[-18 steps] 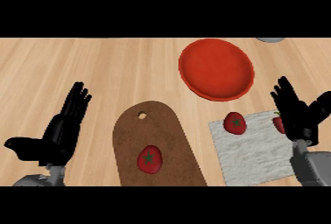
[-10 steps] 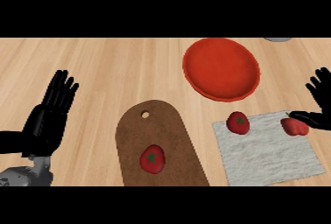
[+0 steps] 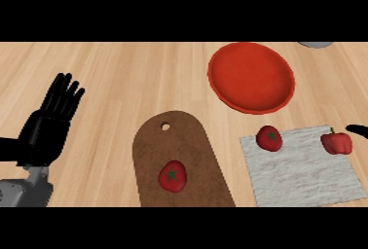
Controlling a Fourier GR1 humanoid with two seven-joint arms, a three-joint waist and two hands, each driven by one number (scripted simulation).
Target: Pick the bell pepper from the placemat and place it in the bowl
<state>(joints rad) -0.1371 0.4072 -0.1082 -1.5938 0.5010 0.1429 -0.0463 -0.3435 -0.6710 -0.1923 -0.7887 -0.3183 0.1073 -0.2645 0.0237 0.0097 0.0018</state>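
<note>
The left robot hand [image 3: 49, 124] stands at the head view's left edge above the wooden counter [image 3: 122, 73], its fingers straight and close together, pointing up and away, holding nothing and touching nothing. Of the right robot hand [image 3: 357, 129] only a dark tip shows at the right edge, just above and beside the bell pepper [image 3: 336, 143]; whether its fingers are spread or curled cannot be told, nor whether it touches the pepper.

The red bell pepper, green stem up, rests on the grey placemat [image 3: 305, 172] near its upper right corner. A red tomato-like fruit [image 3: 269, 138] lies at the placemat's upper left edge, apart from the pepper. The red bowl [image 3: 251, 77] sits on the counter beyond the placemat, well apart from the pepper. To the left of the placemat lies a brown cutting board [image 3: 179, 151] with a hole near its rounded far end, and on it a second red fruit [image 3: 173, 176] with a green calyx. A grey object [image 3: 316, 44] peeks in at the top right.

Compared with half a second ago, the right robot hand has slid almost wholly out past the right edge, where an open palm and fingers were then plain to see. The left robot hand has stayed open and upright at about the same spot. The pepper, fruits, bowl and board lie as they did.
</note>
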